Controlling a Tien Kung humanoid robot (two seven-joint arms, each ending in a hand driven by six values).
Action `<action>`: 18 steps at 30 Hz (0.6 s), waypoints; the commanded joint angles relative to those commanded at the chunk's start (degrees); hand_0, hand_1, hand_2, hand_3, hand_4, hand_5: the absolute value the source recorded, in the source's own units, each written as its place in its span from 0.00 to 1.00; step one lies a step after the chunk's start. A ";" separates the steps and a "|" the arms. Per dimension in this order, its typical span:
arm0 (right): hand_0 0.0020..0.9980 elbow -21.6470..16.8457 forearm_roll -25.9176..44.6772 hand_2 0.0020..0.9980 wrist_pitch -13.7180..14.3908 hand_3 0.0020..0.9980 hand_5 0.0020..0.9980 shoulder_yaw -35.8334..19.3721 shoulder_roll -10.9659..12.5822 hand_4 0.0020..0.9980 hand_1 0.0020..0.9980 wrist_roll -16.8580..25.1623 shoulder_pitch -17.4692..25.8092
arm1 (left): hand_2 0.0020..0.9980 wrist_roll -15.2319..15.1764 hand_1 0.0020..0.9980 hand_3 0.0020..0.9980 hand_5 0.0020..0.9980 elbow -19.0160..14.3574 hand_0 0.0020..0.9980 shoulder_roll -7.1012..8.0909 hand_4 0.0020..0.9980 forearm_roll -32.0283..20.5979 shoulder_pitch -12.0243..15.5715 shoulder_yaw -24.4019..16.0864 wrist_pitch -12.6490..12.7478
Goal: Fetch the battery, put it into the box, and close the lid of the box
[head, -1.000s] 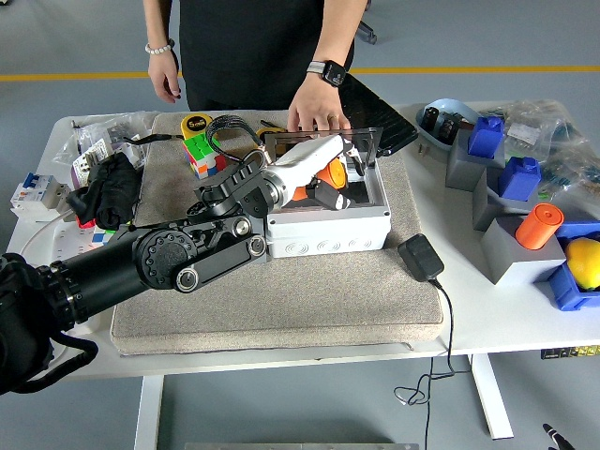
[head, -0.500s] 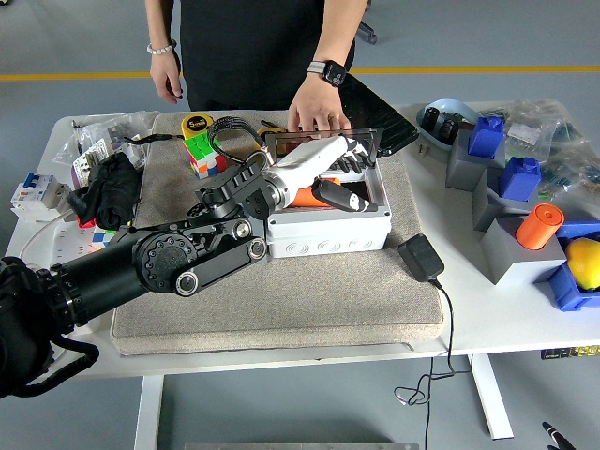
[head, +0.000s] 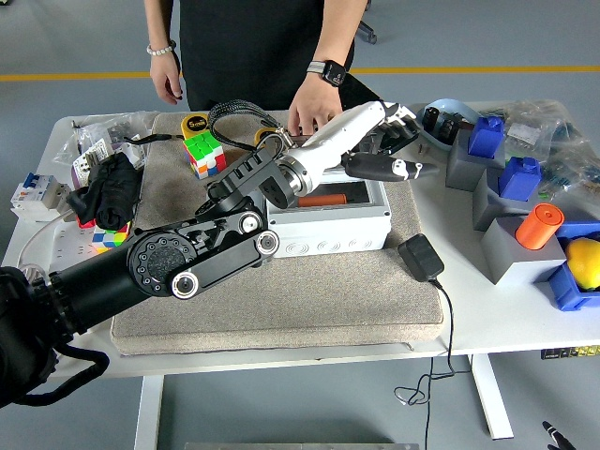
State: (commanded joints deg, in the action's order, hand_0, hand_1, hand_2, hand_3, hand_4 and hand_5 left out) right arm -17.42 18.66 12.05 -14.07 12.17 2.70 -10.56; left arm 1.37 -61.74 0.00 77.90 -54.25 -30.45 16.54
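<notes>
The orange battery (head: 330, 200) lies flat inside the white box (head: 330, 222), its long axis running from nine to three o'clock; the left arm hides its nine o'clock end. The left hand (head: 382, 141) hovers above the box's two o'clock corner, fingers (head: 382, 169) loosely extended and holding nothing. A person's hand (head: 316, 111) rests at the box's twelve o'clock edge, on the raised lid (head: 323, 140), which is mostly hidden.

The box (head: 330, 225) is light grey with round marks along its front wall. It sits on a tan mat, near the far side of the counter. It is open at the top. An orange battery (head: 321, 200) lies flat inside it, toward the left. The dark, see-through lid (head: 323, 141) stands up at the back edge of the box.
</notes>
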 joint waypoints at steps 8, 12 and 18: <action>0.71 -0.03 0.04 0.67 0.07 0.60 0.49 -0.07 0.03 0.97 0.68 -0.01 -0.12 | 0.76 3.84 0.79 0.78 0.63 4.42 0.80 0.00 1.00 2.14 -0.58 -2.40 -2.22; 0.71 -0.02 0.15 0.67 0.04 0.60 0.49 0.02 0.05 0.97 0.68 -0.06 -0.08 | 0.77 8.52 0.80 0.78 0.66 6.01 0.81 0.00 1.00 4.00 -0.42 -2.20 -5.39; 0.71 -0.04 -0.03 0.67 0.07 0.60 0.49 -0.14 0.03 0.97 0.68 -0.01 0.09 | 0.72 13.34 0.74 0.74 0.64 4.63 0.73 0.00 1.00 5.53 0.47 -2.00 -8.75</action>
State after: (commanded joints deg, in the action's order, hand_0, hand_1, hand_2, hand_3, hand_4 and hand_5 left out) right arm -17.46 18.62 12.12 -14.22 12.20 2.70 -10.47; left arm 14.71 -57.11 0.00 83.43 -53.78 -32.45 7.80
